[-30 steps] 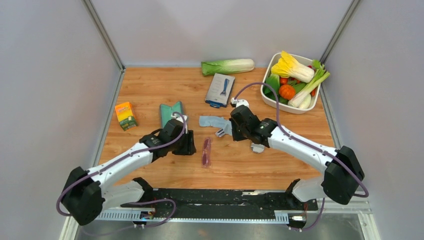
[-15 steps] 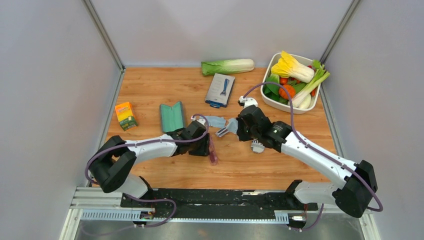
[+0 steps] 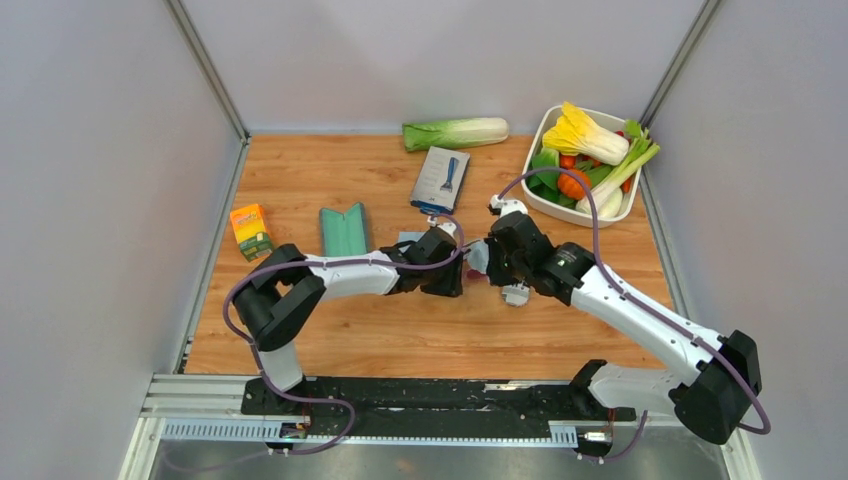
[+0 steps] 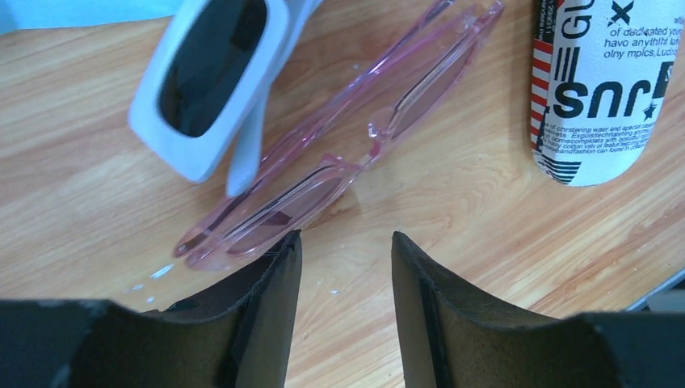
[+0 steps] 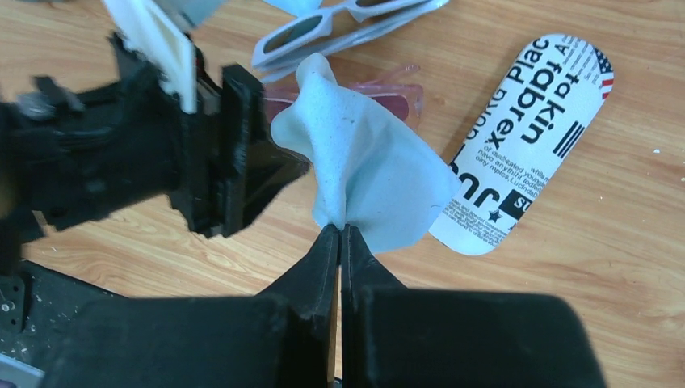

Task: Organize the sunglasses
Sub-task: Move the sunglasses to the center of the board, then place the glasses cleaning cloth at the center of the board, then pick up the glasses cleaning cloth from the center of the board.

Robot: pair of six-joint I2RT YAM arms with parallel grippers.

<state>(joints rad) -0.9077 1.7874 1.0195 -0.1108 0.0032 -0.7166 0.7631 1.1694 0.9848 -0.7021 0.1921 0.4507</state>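
Observation:
The sunglasses (image 4: 355,133), a folded pair with pink translucent lenses, lie on the wooden table. In the left wrist view my left gripper (image 4: 345,236) stands open just short of them. Its left fingertip (image 4: 283,250) is at their near end, and only bare wood shows between the fingers. In the right wrist view a corner of the sunglasses (image 5: 408,97) peeks out behind a light blue cloth (image 5: 363,170). My right gripper (image 5: 340,228) is shut on that cloth and holds it bunched up. In the top view the two grippers (image 3: 445,278) (image 3: 480,262) almost meet at mid-table.
White-framed sunglasses (image 4: 214,73) and a white printed pouch (image 4: 602,81) lie beside the pink pair. The open grey case with teal lining (image 3: 343,230) is to the left. An orange box (image 3: 250,230), a blue-grey packet (image 3: 440,180), a cabbage (image 3: 455,132) and a vegetable tub (image 3: 610,222) lie around.
My left arm has swung right from beside the teal-lined case to mid-table, and the pink sunglasses have shifted up and right with it. The right gripper stayed shut on the cloth.

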